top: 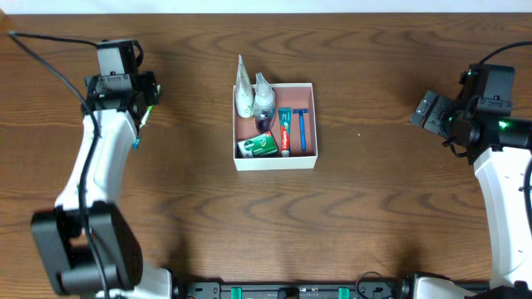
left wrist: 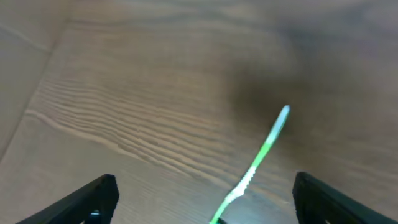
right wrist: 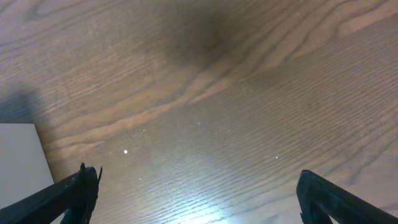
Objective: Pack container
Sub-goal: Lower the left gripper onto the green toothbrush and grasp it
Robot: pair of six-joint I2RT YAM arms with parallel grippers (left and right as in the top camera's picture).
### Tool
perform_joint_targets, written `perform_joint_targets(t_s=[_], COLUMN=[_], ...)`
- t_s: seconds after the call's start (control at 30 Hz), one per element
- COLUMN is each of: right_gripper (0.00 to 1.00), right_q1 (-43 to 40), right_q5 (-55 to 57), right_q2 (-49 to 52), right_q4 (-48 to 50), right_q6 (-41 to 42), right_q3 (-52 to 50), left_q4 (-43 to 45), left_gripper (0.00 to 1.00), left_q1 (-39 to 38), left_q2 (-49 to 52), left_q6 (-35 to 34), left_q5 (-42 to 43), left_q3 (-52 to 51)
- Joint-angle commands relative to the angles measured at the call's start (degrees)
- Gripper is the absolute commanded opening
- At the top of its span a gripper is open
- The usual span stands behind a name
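Left of the shallow white cardboard container [top: 275, 162], my left gripper [left wrist: 205, 183] straddles a slim green toothbrush [left wrist: 264, 149], fingers wide. My right gripper [right wrist: 199, 177] gapes empty. Next, I'd pinch the brush.

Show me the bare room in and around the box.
Inside the container, bare floor shows along the right wall beside the blue razor and in the far right corner; its left half is crowded. Open table lies on both sides and in front.
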Motion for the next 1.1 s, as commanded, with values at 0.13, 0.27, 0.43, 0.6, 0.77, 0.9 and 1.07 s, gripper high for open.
perform_joint_targets(t_s=[0.13, 0.27, 0.43, 0.6, 0.77, 0.9, 1.07], right_gripper=[0.99, 0.99, 0.99, 0.99, 0.99, 0.99, 0.99], right_q1=[-0.20, -0.20, -0.20, -0.20, -0.20, -0.20, -0.20], right_q5=[0.07, 0.07, 0.07, 0.07, 0.07, 0.07, 0.07], right_q2=[-0.09, -0.09, -0.09, -0.09, -0.09, -0.09, -0.09], right_q4=[-0.04, -0.04, -0.04, -0.04, -0.04, -0.04, -0.04], right_q6=[0.59, 0.59, 0.59, 0.59, 0.59, 0.59, 0.59], right_q3=[0.35, 0.35, 0.35, 0.35, 0.35, 0.35, 0.35], left_q4=[0.61, 1.03, 1.09, 0.85, 1.25, 1.03, 0.59], left_gripper=[0.93, 0.93, 0.92, 0.92, 0.92, 0.91, 0.89], left_q1=[3.67, 4.72, 5.05, 5.03, 5.05, 5.05, 5.05], left_q2=[7.85, 9.77, 12.41, 15.32, 15.56, 15.76, 17.38], left_q6=[7.06, 7.06, 9.14, 9.84, 9.84, 9.86, 9.84], left_q5=[9.01, 11.30, 13.62, 14.71, 14.71, 16.74, 17.25], left_q3=[0.44, 0.44, 0.44, 0.44, 0.44, 0.44, 0.44])
